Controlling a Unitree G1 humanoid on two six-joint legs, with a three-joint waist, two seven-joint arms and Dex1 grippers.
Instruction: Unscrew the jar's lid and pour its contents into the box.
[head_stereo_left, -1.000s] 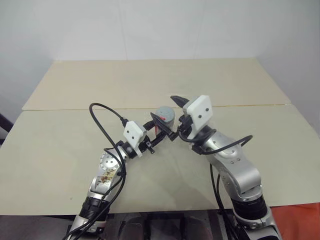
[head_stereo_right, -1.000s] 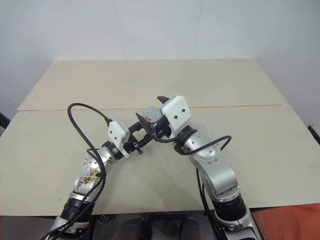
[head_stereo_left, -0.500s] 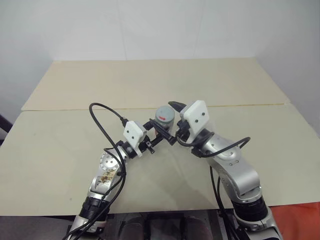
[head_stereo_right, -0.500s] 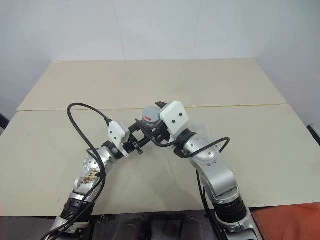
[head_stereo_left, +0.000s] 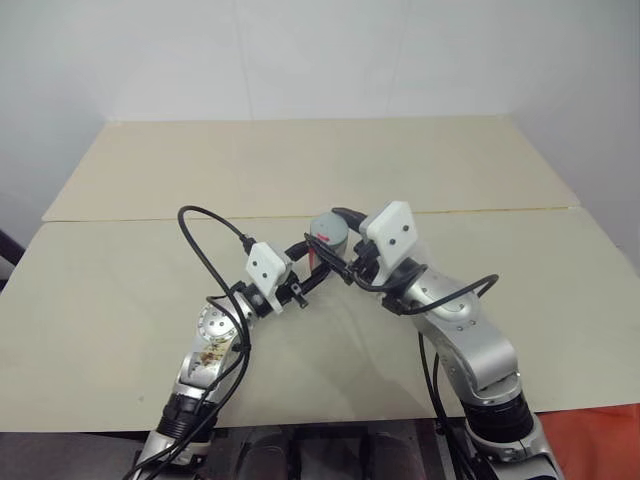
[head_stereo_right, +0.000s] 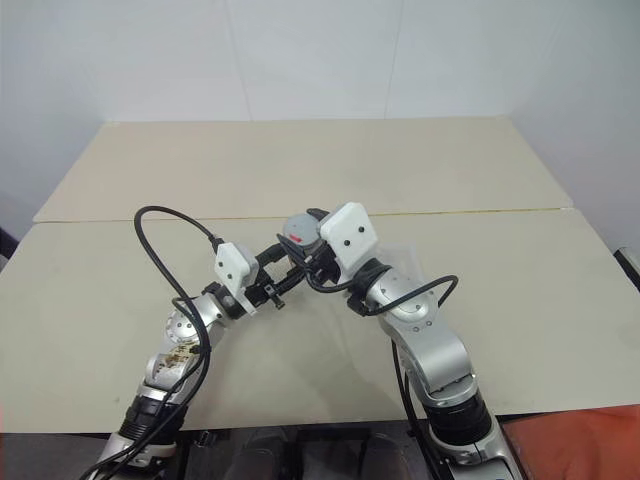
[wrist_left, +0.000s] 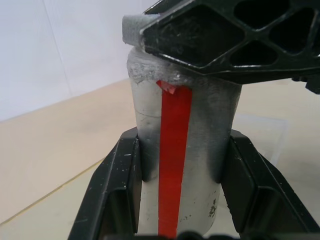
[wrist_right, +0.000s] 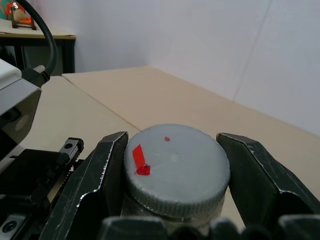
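Jar (wrist_left: 182, 150): upright, body clenched by left end effector (wrist_left: 180, 200); lid (wrist_right: 176, 170) on top, grasped by right end effector (wrist_right: 175, 175).

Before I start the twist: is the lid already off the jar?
No. In the right wrist view the lid sits on top of the jar, with the right gripper shut around its rim.

jar (wrist_left: 180, 165) base: cut by frame edge | box (head_stereo_right: 405, 262): mostly behind right arm | contents: unseen, lid (wrist_right: 176, 167) on
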